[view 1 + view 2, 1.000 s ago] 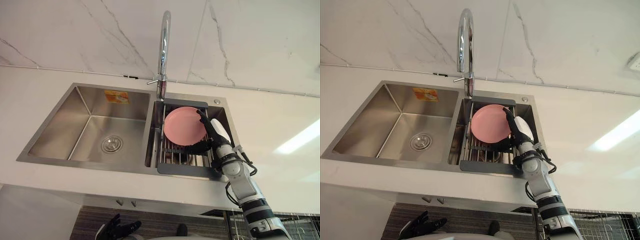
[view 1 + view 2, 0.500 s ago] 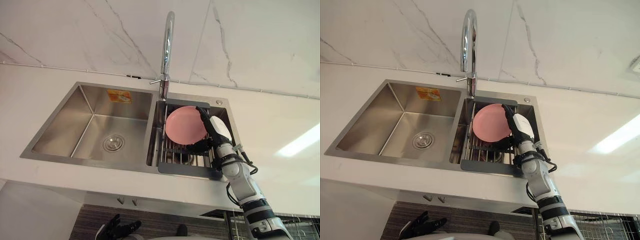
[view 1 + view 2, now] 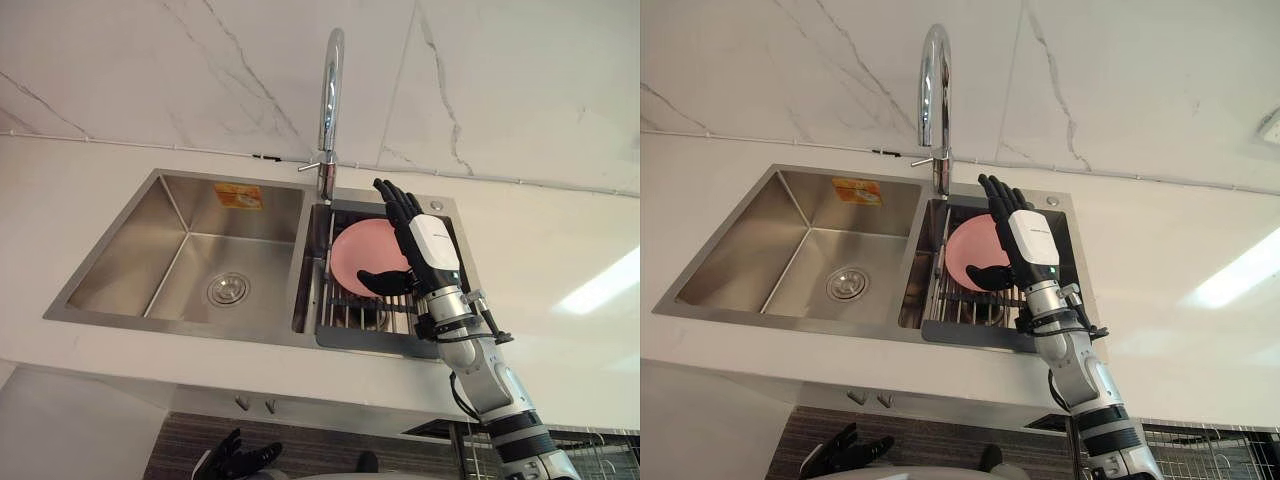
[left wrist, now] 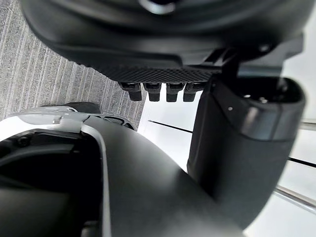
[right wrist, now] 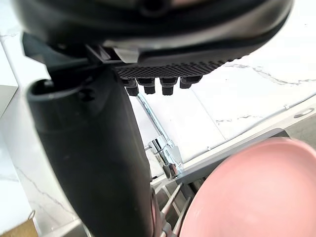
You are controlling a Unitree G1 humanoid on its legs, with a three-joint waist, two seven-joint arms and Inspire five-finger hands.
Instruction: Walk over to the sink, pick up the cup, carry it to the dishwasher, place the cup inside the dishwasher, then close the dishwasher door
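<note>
Pink plate [image 3: 352, 256] on edge in sink rack [image 3: 366, 340], just past R hand [image 3: 430, 255], fingers straight, gripping nothing.

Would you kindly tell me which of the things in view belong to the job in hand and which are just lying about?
Belong to the job: sink; pink dish standing in its right basin; right robot hand, open, at the dish.
Just there: faucet; drying rack holding the dish; left robot hand, low and idle.
</note>
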